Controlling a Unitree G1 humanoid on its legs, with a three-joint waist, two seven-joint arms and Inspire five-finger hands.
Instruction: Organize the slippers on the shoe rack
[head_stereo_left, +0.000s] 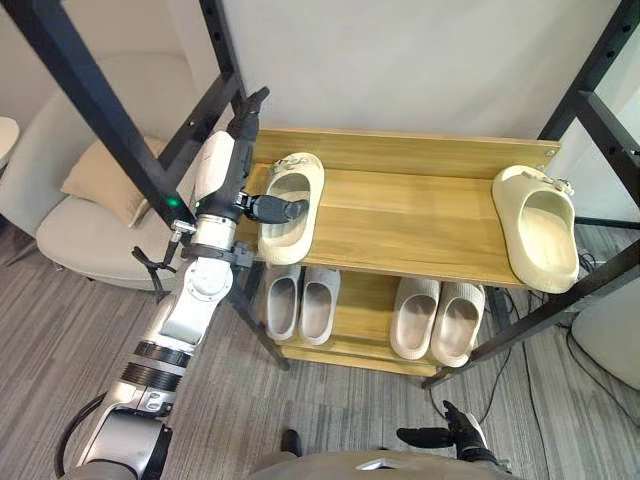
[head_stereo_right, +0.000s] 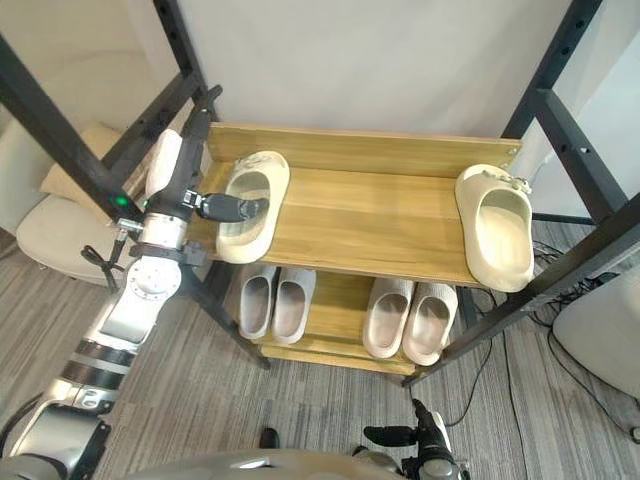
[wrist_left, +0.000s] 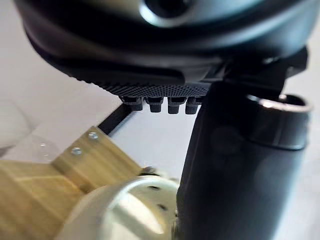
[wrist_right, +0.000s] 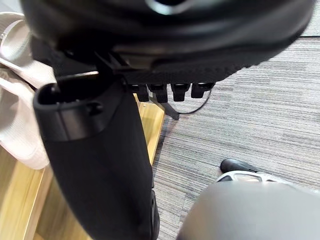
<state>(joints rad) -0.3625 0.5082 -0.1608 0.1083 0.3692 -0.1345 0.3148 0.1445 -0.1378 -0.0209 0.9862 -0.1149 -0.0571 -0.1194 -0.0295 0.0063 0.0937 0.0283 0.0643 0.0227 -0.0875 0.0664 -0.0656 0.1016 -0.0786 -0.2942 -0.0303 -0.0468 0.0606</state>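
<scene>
The greatest risk is judged to lie with the cream slipper (head_stereo_left: 283, 243) at the left end of the shoe rack (head_stereo_left: 410, 215), whose heel overhangs the front edge of the rack's top shelf. It is not yet held by the left hand (head_stereo_left: 262, 206): the thumb is over the opening, while the fingers are stretched almost straight along the outside. Should the slipper be dragged or lifted on too slight a hold, it could be twisted about the thumb, slid free, and tipped over the rack's front edge onto the carpet (head_stereo_left: 330, 410). A second hazard is seen at the right end of the rack's top shelf, where the matching cream slipper (head_stereo_left: 538, 230) also juts past the front edge; it could be shaken off by any knock given to the rack. The left arm is also threaded close beside the black frame bar (head_stereo_left: 110, 110) at the rack's left side, so a wide sweep could be checked by it. The right hand (head_stereo_left: 445, 436) is hung low, well in front of the rack, with its fingers relaxed and nothing held. Six slippers are counted: two cream ones on the rack's top shelf, well apart, and four on its lower shelf (head_stereo_left: 365, 300), set as a pale grey pair (head_stereo_left: 283, 302) on the left and a beige pair (head_stereo_left: 415, 318) on the right. Two hands are counted, both empty.
</scene>
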